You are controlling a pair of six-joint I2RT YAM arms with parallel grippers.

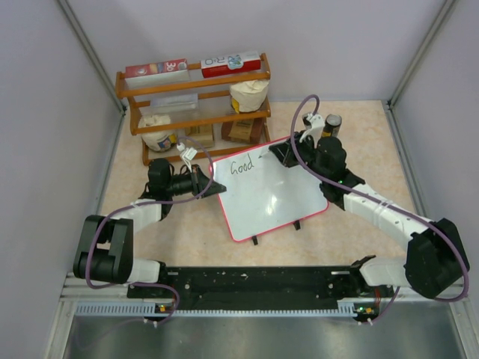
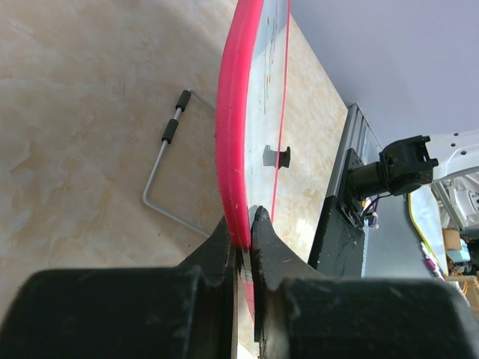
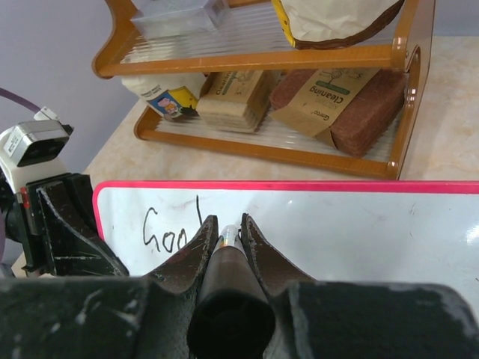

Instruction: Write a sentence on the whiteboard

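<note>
Table (image 1: 359, 127): beige marbled surface enclosed by grey walls. Wooden rack (image 1: 193, 84): three-tier, standing at the far edge left of centre, stocked with cartons, white bags and a packet of cleaning pads (image 3: 337, 101). Whiteboard (image 1: 277, 198): sited at the middle of the table, slightly toward the right edge and rotated so that one corner points toward the rack. It has a pink-red frame, and two black clip feet (image 1: 257, 239) show on its near edge. A bent wire stand (image 2: 161, 176) lies on the table behind it in the left wrist view. Left tool (image 1: 212, 182): reaching in from the left edge, fingers pressed on the whiteboard's left frame, one on either face, pinching it (image 2: 241, 224). Right tool (image 1: 277, 153): positioned over the whiteboard's far edge, fingers closed round a dark marker (image 3: 228, 269) whose tip points at the white surface. Contact of the tip with the surface cannot be confirmed. Sentence (image 1: 242, 165): black handwriting near the whiteboard's far-left corner, consisting of the single word "Good" (image 3: 168, 228), with the marker tip just to the right of the final letter.
</note>
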